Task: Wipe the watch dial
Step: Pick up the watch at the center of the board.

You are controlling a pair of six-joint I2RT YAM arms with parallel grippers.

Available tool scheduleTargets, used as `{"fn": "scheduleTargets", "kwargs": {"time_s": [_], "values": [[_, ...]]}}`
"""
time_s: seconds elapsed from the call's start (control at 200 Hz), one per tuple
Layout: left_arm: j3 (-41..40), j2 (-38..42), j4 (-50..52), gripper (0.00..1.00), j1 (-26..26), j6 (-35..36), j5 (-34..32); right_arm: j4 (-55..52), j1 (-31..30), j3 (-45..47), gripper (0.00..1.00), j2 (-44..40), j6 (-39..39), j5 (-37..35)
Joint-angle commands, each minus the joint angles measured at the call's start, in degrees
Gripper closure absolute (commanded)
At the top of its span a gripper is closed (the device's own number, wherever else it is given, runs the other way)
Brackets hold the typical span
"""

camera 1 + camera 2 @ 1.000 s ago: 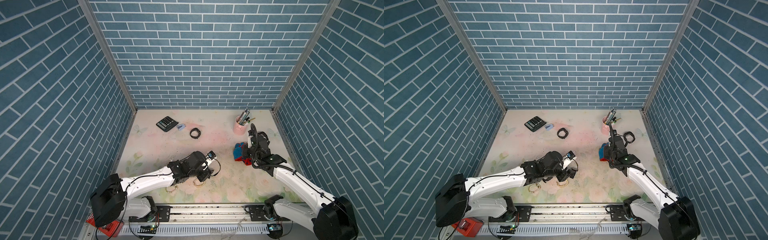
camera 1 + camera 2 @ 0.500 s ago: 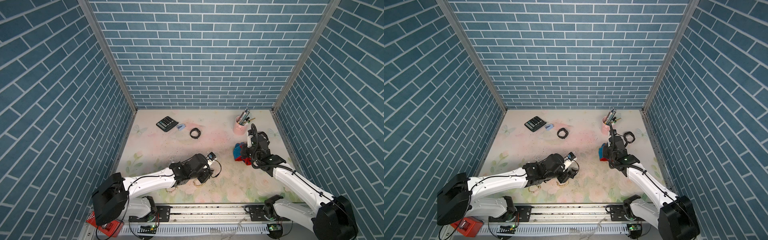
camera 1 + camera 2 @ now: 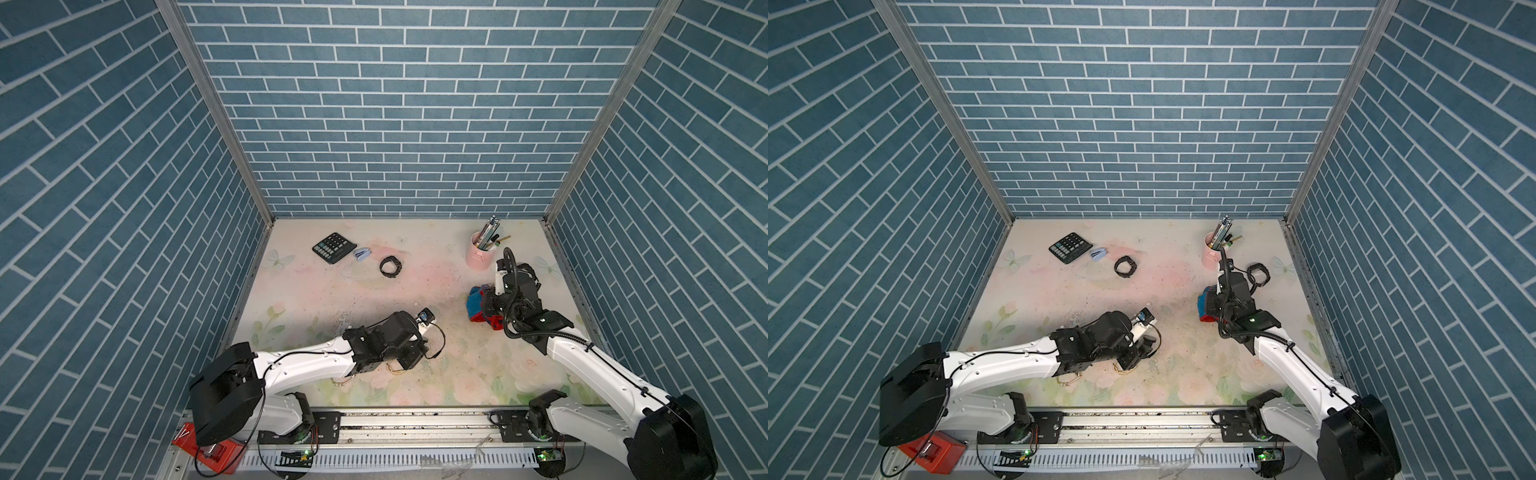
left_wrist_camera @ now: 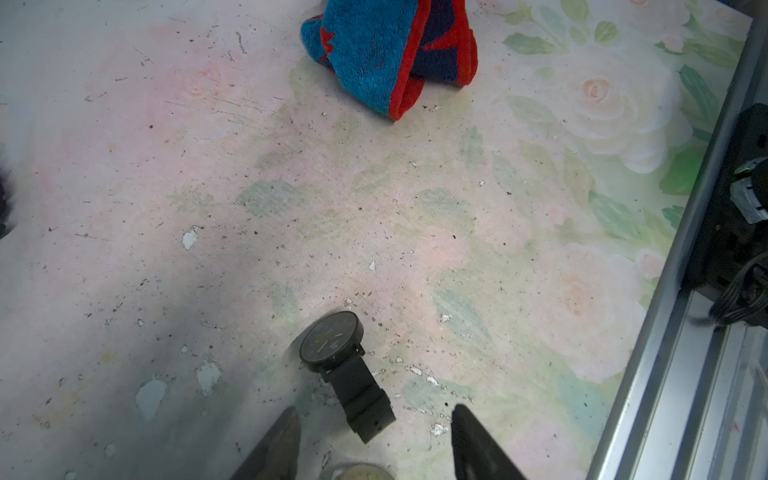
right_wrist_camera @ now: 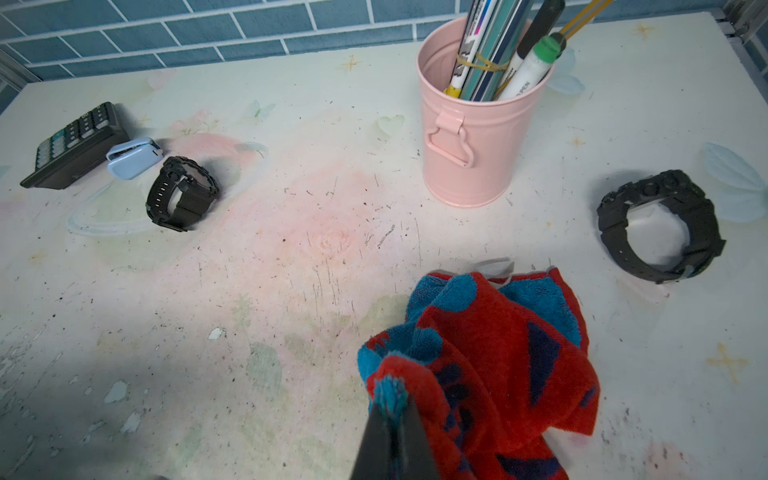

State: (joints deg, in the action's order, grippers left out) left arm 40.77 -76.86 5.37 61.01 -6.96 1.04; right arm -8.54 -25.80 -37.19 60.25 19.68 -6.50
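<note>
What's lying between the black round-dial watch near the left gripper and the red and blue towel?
Nothing: in the left wrist view the table between watch and towel is bare, only scuffs and specks.

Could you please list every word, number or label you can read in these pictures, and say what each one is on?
"PEN": on the green-capped marker in the pink cup; possibly part of a longer word.
Too small to read: the keys of the calculator.
Too blurred to read: the small marking on the watch dial.
Nothing else is legible.
</note>
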Motion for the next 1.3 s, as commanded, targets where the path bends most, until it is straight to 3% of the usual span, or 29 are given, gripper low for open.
{"fn": "scheduleTargets", "kwargs": {"time_s": [0.0,0.055,0.08,0.125,0.515,1.295], "values": [[-0.2,-0.4,1.4,0.4,0.5,-0.6,-2.6,0.3,0.2,0.9,1.0,-1.6,1.5,-0.3],[-0.6,-0.3,0.3,0.39,0.5,-1.3,-3.8,0.2,0.2,0.9,1.0,-1.5,1.3,-0.3],[-1.6,-0.3,-0.4,0.29,0.6,-1.6,-4.3,0.3,0.2,0.9,1.0,-1.6,1.2,-0.5],[-2.0,-0.7,-0.9,0.26,0.6,-2.2,-4.9,0.5,0.2,1.1,1.0,-1.6,1.2,-0.8],[-1.4,-5.2,-1.3,0.25,0.5,-7.1,-7.5,0.5,0.4,0.9,1.0,-1.9,1.3,0.8],[3.5,-15.6,-3.0,0.29,0.5,-10.2,-5.5,0.6,0.3,3.9,1.0,-6.7,2.5,0.0]]}}
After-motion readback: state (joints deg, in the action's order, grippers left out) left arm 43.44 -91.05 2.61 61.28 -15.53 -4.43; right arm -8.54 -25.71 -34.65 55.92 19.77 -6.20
